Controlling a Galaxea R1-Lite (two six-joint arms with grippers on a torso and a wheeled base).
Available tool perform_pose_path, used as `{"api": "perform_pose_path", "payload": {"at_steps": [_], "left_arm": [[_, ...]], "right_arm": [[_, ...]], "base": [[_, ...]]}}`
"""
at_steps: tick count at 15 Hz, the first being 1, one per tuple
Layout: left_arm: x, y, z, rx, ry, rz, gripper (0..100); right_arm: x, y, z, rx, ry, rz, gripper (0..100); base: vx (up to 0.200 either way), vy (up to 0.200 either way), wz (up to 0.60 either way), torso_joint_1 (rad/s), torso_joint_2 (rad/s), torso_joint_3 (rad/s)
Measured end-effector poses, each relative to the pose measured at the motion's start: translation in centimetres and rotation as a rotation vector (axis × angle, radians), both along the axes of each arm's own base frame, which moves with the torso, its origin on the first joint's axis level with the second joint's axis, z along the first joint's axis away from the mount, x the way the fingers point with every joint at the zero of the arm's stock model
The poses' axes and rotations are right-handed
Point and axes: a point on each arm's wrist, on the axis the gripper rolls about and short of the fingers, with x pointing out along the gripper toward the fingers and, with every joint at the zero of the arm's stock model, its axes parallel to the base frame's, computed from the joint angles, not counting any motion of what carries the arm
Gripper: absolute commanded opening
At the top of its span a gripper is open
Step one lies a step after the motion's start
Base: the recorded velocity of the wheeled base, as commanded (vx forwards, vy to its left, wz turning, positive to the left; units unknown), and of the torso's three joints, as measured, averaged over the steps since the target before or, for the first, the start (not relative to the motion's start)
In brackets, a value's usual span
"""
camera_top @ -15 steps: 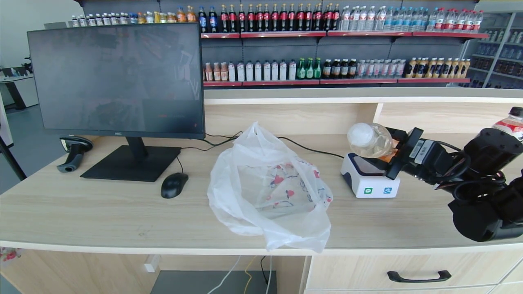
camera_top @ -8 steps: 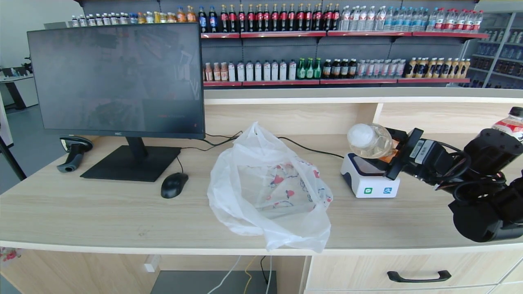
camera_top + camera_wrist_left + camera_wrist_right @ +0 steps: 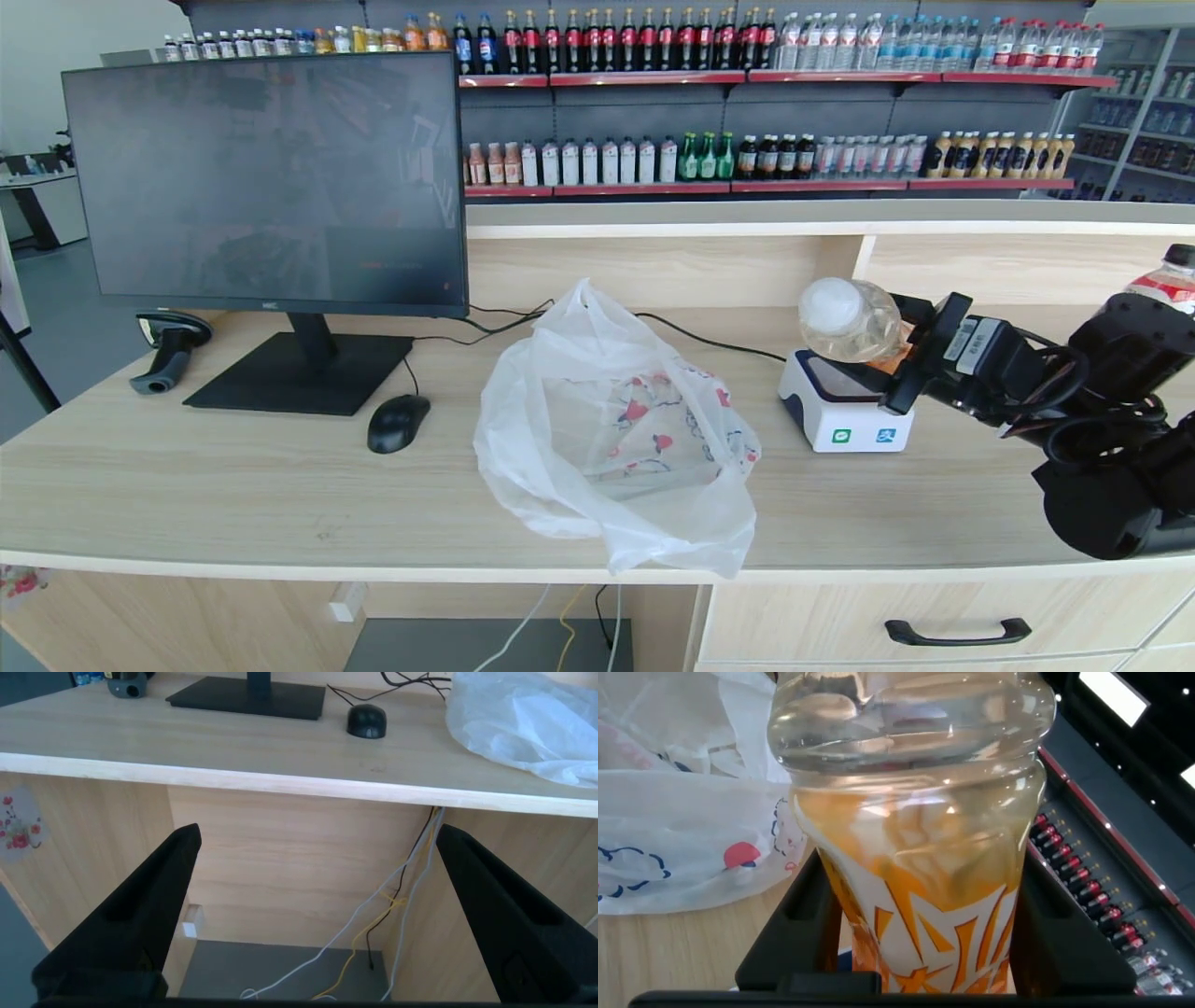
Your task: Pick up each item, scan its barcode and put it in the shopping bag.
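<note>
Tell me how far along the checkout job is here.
Done: nothing clearly bagged; the shopping bag sits on the counter, contents unclear. In hand: the right pincer holds a clear bottle on its side above the scanner, the scan step. To do: bagging it, then the red-labelled bottle at the far right. The left pincer hangs open below the counter.
</note>
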Motion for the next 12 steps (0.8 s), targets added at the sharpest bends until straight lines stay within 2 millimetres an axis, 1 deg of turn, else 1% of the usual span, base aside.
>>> {"api": "perform_pose_path", "payload": {"at_steps": [4, 6, 12], "left_arm": [[0.0, 0.0, 0.0, 0.0, 0.0, -0.001, 100], [0.0, 0.0, 0.0, 0.0, 0.0, -0.001, 100], [0.0, 0.0, 0.0, 0.0, 0.001, -0.001, 100]], "right_arm": [[-0.8, 0.1, 0.2, 0.002, 0.004, -0.001, 0], [-1.5, 0.7, 0.5, 0.009, 0.013, 0.02, 0], [-3.4, 1.3, 2.5, 0.09, 0.026, -0.005, 0]], "base": [[0.0, 0.0, 0.0, 0.0, 0.0, 0.0], [0.0, 0.0, 0.0, 0.0, 0.0, 0.0], [0.0, 0.0, 0.0, 0.0, 0.0, 0.0]]}}
